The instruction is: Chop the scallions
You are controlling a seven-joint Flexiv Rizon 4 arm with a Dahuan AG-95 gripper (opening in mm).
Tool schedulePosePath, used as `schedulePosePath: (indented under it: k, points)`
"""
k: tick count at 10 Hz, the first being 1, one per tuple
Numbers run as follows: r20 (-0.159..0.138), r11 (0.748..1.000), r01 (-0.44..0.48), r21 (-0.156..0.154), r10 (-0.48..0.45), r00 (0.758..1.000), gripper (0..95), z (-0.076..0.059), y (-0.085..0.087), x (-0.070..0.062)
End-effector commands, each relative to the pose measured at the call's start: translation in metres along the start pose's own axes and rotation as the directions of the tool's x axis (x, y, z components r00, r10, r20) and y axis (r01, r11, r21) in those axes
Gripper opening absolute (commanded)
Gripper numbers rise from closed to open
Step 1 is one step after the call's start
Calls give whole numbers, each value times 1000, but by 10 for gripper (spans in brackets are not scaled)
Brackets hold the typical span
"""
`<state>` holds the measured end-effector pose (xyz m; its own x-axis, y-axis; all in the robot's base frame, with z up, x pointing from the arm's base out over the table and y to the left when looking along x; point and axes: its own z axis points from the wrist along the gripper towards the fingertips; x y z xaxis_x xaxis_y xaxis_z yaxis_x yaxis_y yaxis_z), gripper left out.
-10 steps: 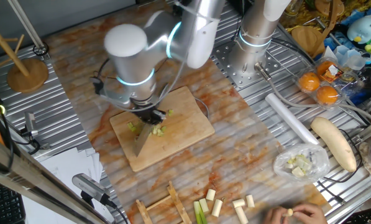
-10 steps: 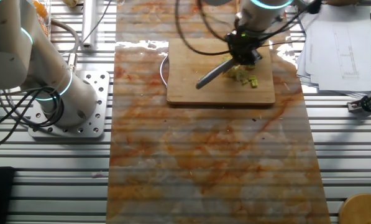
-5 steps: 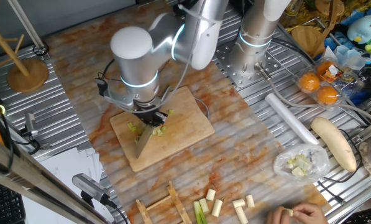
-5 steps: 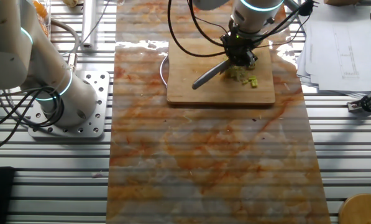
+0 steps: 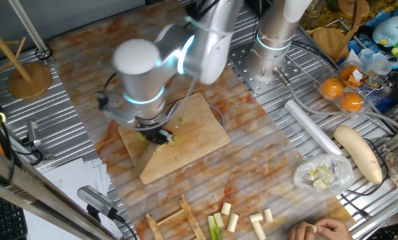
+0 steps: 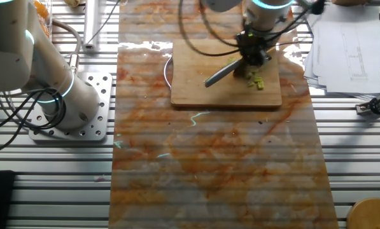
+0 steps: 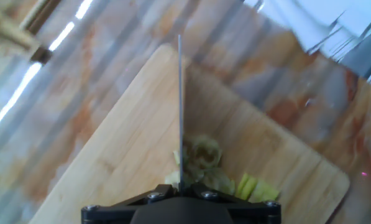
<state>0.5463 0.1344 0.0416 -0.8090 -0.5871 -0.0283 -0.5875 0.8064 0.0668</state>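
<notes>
A wooden board (image 5: 199, 133) (image 6: 196, 83) (image 7: 117, 155) lies mid-table with chopped scallions (image 5: 171, 139) (image 6: 256, 81) (image 7: 202, 153) in a small yellow-green heap on it. My gripper (image 5: 157, 136) (image 6: 253, 56) (image 7: 180, 198) hangs just over that heap, shut on a knife (image 5: 147, 157) (image 6: 219, 72) (image 7: 180, 99). In the hand view the blade stands edge-on with the bits right beside it, mostly on its right. The arm is motion-blurred and hides part of the heap.
Uncut scallion stalk pieces (image 5: 229, 217) lie at the table's front by a person's hand (image 5: 322, 230). To the right are a plastic bag (image 5: 323, 176), a pale banana-shaped vegetable (image 5: 359, 153), a white roll (image 5: 312, 127) and oranges (image 5: 342, 93). Papers (image 6: 349, 38) lie beside the board.
The arm has moved only a little since half a second ago. The knife and gripper have shifted a little across the board over the heap; the bits lie much as before.
</notes>
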Motion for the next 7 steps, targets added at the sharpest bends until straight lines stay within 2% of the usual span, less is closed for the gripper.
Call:
schedulePosePath:
  k: [1, 3, 4, 5, 7]
  points:
    - [-7, 1000, 9, 2, -9, 1000, 0, -13, 4, 4]
    - [-13, 1000, 16, -6, -16, 1000, 0, -14, 10, 12]
    - [-23, 1000, 14, -13, -14, 1000, 0, -19, 21, 22]
    - [-26, 1000, 13, -15, -14, 1000, 0, -20, 26, 27]
    - [-24, 1000, 11, -13, -11, 1000, 0, -17, 39, 40]
